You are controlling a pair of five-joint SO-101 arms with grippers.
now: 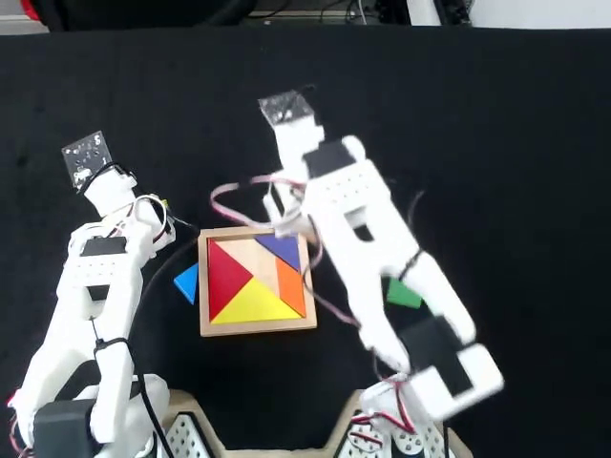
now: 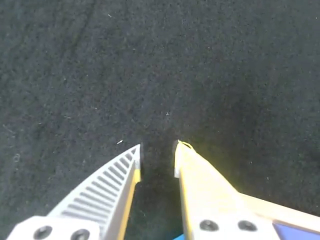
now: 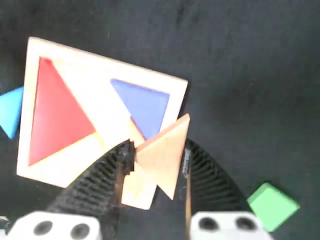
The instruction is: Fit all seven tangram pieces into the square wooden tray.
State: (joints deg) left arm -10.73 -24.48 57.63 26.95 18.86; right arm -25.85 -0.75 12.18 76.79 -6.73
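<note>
Right end effector (image 3: 156, 152) grips an orange triangle (image 3: 162, 165), tilted over the wooden tray (image 3: 105, 65) rim, probably for seating beside the blue triangle (image 3: 145, 105). A green piece (image 3: 272, 205) lies outside the tray. Left end effector (image 2: 157, 159), slightly parted and empty, hangs over bare counter (image 2: 150, 60).

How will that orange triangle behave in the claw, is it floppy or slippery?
The orange triangle looks like a rigid, thick slab, so it probably won't bend. The right gripper holds it tilted with corners sticking out, so it might pivot or slip. It seems small beside the tray, so likely light.
</note>
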